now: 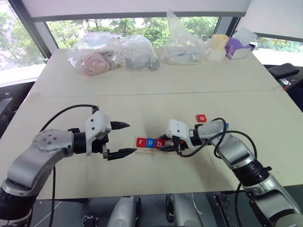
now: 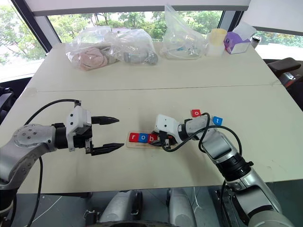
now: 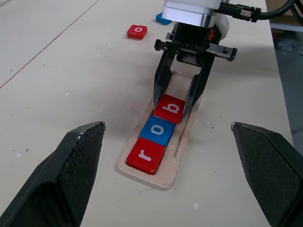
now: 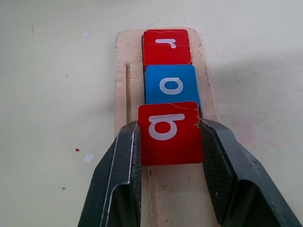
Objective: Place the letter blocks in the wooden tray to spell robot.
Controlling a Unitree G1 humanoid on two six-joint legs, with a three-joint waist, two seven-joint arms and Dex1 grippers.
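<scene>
Head views: wooden tray (image 2: 142, 143) lies mid-table between the two arms. Red r block (image 2: 134, 137) and blue o block (image 2: 143, 137) sit in its slot side by side, touching. Right gripper (image 2: 158, 140) is down on the tray, clamped on the red b block (image 2: 152, 138) just next to the blue o. Left gripper (image 2: 113, 133) hovers beside the tray's r end, fingers spread wide, nothing in them. Two blocks not yet placed: red o block (image 2: 196, 113) and blue t block (image 2: 217, 120), both on the table beyond the right forearm, near each other, well apart from the tray. Plastic bags (image 2: 111, 49) at the far table edge, irrelevant.

Left wrist view: right gripper's fingers (image 3: 162, 85) straddle the red b, one each side; b sits third in line, touching the blue o. Rest of the slot behind it is bare.

Right wrist view: fingers pinch the b's two sides; its near edge looks slightly lifted/tilted over the o, so prob. not fully seated.

Step in hand, my read: seating b, third of five. Next calls for pressing b flat, releasing, lifting straight off without dragging it, then fetching the red o.
</scene>
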